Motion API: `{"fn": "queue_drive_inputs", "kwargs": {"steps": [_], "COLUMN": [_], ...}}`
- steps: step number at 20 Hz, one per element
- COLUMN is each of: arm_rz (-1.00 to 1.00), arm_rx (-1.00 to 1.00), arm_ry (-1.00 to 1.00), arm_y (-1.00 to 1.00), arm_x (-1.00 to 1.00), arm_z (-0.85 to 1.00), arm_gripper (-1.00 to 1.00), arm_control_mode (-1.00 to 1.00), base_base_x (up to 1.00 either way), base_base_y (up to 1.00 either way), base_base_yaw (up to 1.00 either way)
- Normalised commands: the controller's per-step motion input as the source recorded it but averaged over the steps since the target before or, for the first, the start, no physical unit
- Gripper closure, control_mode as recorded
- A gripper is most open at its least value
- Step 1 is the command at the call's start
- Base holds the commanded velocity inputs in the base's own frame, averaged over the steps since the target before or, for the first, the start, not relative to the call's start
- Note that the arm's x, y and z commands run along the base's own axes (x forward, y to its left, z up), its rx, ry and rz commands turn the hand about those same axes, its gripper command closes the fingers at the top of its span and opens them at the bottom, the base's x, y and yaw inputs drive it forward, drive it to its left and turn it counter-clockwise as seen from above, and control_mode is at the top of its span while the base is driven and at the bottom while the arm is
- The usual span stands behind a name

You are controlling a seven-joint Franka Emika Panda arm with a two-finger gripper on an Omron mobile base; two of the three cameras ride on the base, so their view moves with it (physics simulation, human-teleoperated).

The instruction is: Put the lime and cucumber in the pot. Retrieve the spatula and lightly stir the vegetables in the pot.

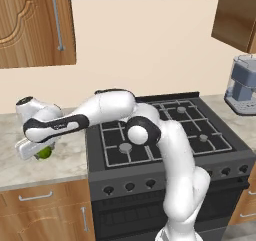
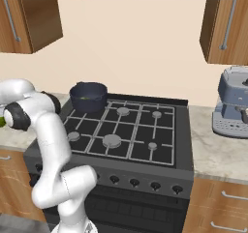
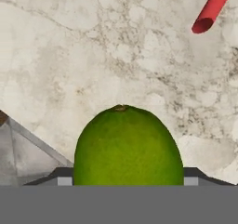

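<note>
Lime [image 3: 128,146] sits squarely between the jaws, which clasp it just above the marble counter [image 3: 93,56].

Arm reaches left from the stove [image 1: 165,130] over the marble counter [image 1: 30,160]. Hand low at the counter; the lime [image 1: 45,152] sits under it, partly hidden. Jaw contact with the lime on both sides. Coffee machine [image 1: 242,85] far right.
</note>
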Motion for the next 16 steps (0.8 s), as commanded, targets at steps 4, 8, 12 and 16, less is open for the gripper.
{"fn": "queue_drive_inputs", "kwargs": {"steps": [4,8,12,16], "arm_rz": [-0.07,-0.09,-0.15,-0.18], "arm_rx": [0.30,0.22,0.15,0.02], "arm_ry": [-0.27,-0.04,0.08,0.22], "arm_y": [-1.00,-0.88,-0.91,-1.00], "arm_x": [-0.67,-0.11,0.10,0.62], "arm_z": [0.00,0.52,0.82,0.58], "arm_gripper": [1.00,1.00,1.00,1.00], "arm_control_mode": [-1.00,-1.00,-1.00,-1.00], "base_base_x": [0.00,0.00,0.00,0.00], "base_base_y": [0.00,0.00,0.00,0.00], "base_base_yaw": [0.00,0.00,0.00,0.00]}}
